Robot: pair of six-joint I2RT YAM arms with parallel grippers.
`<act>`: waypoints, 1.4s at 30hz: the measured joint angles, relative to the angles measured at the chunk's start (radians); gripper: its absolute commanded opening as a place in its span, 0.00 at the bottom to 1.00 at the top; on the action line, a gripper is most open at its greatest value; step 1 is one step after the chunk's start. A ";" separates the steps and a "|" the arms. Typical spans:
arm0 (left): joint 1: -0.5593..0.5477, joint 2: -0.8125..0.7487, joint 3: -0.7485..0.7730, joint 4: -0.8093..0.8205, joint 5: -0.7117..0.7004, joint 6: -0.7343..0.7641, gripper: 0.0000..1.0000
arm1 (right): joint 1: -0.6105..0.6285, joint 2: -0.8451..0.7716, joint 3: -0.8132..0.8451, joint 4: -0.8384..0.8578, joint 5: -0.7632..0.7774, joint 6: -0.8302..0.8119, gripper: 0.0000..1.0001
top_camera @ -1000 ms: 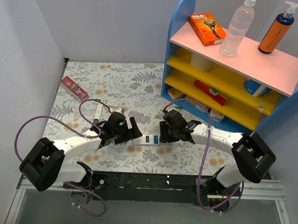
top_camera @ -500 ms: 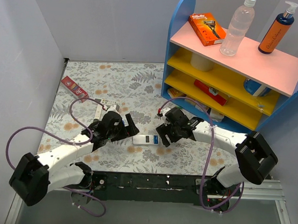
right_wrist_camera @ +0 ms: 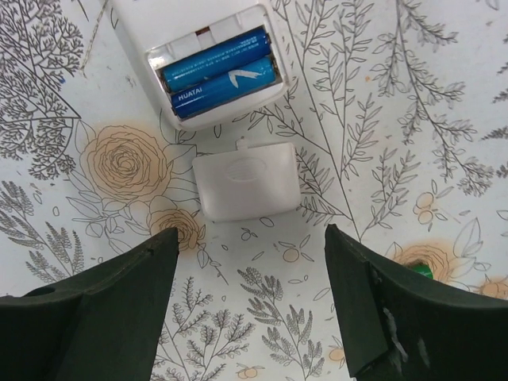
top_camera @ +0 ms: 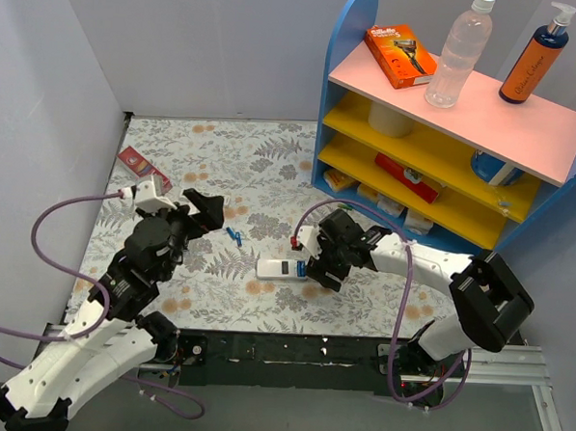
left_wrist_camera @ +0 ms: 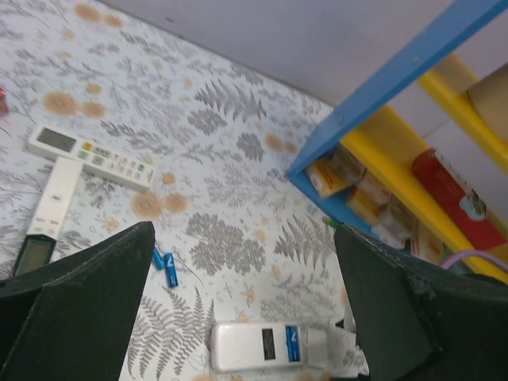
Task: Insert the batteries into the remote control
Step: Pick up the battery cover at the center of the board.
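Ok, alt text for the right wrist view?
Two blue batteries sit side by side in the open recess of the remote control. Its white cover lies detached on the floral cloth, just beyond the open right gripper.

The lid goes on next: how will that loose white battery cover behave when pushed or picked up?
The battery cover lies flat on the tablecloth, so it will probably slide rather than lift. It looks thin and light; its small tab may be fragile.

top: above-behind, whole scene | left wrist: raised, slanting toward shelf [left_wrist_camera: 381,99] | right wrist: close, straight down | shared: remote control [top_camera: 283,268]
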 measured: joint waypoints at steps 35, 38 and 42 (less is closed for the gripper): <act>0.015 -0.064 -0.102 0.067 -0.193 0.114 0.98 | -0.010 0.129 0.067 -0.032 -0.068 -0.093 0.29; 0.021 -0.060 -0.102 0.067 -0.191 0.115 0.98 | -0.010 0.125 0.072 -0.064 -0.057 -0.095 0.27; 0.027 -0.060 -0.102 0.067 -0.187 0.118 0.98 | -0.010 0.113 0.103 -0.119 -0.047 -0.102 0.27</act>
